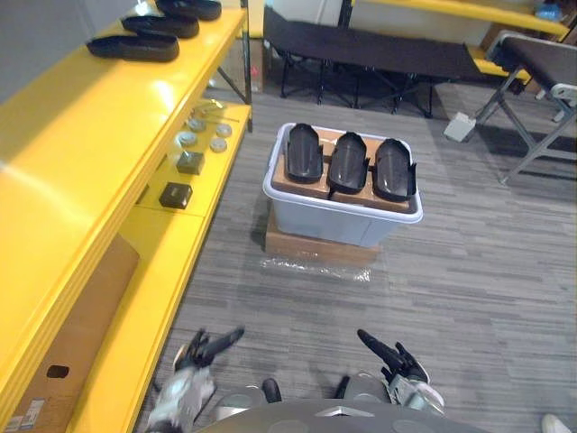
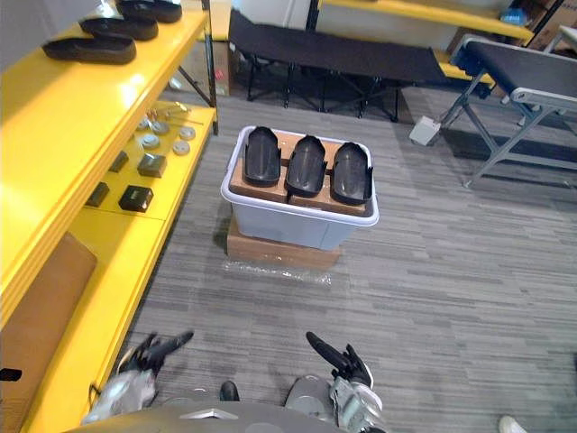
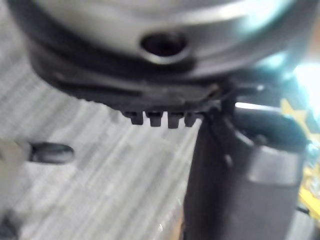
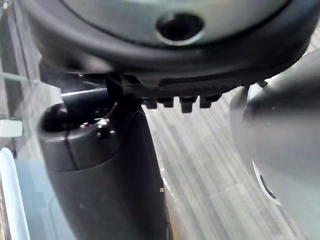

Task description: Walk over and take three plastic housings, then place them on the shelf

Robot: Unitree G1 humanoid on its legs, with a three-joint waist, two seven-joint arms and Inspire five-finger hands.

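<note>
Three black plastic housings [image 1: 348,164] lie side by side on cardboard atop a pale grey bin [image 1: 338,219], out on the floor ahead of me; the same housings [image 2: 306,166] sit mid-floor in the right eye view. Three more black housings [image 1: 135,45] rest on the yellow shelf's top board [image 1: 81,153] at the far left. My left hand [image 1: 206,347] hangs low at the lower left, fingers straight, holding nothing. My right hand [image 1: 394,357] hangs at the lower right, also open and empty. Both hands are well short of the bin.
The bin stands on a flat cardboard box [image 1: 315,244]. Small black blocks [image 1: 176,195] and round metal parts [image 1: 203,135] lie on the shelf's lower board. A black cot [image 1: 361,50] and a grey folding table [image 1: 541,72] stand behind. Grey carpet [image 1: 469,289] lies between me and the bin.
</note>
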